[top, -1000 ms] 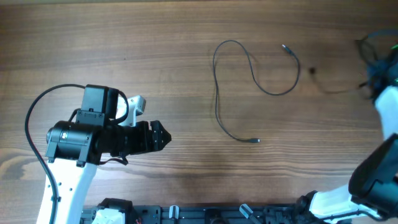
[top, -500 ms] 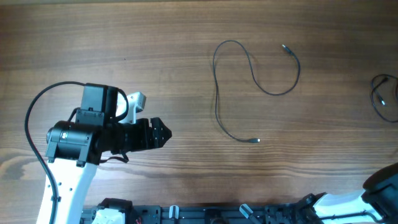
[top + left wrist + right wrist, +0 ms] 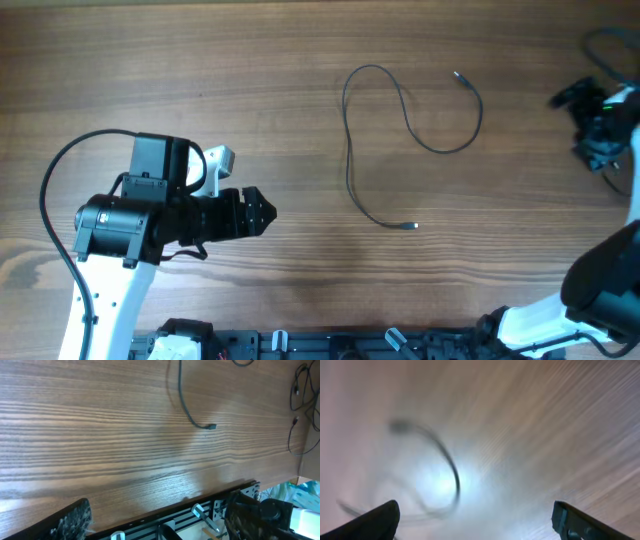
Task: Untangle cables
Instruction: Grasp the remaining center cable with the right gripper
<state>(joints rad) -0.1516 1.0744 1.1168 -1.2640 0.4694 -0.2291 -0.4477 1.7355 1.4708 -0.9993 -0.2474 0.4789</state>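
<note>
One thin dark cable (image 3: 348, 150) lies in a loose curve at the table's middle, both plugs free; the left wrist view shows its near end (image 3: 212, 426). More cables (image 3: 622, 183) lie at the right edge, also seen as thin loops (image 3: 292, 395) in the left wrist view. My right gripper (image 3: 588, 120) hovers over them, open, with nothing between its fingers (image 3: 375, 522). A blurred cable loop (image 3: 452, 475) lies below it. My left gripper (image 3: 258, 215) is open over bare wood at the left, well away from any cable, fingers (image 3: 70, 520) wide apart.
A black metal rail (image 3: 330, 345) runs along the near table edge. The left arm's thick black wire (image 3: 50, 180) arcs beside it. Bare wood (image 3: 300, 80) stretches between the left gripper and the middle cable.
The right gripper has opened and let go of a cable, which now lies at the right edge. The right arm swung out of view and came back. The left arm has not moved.
</note>
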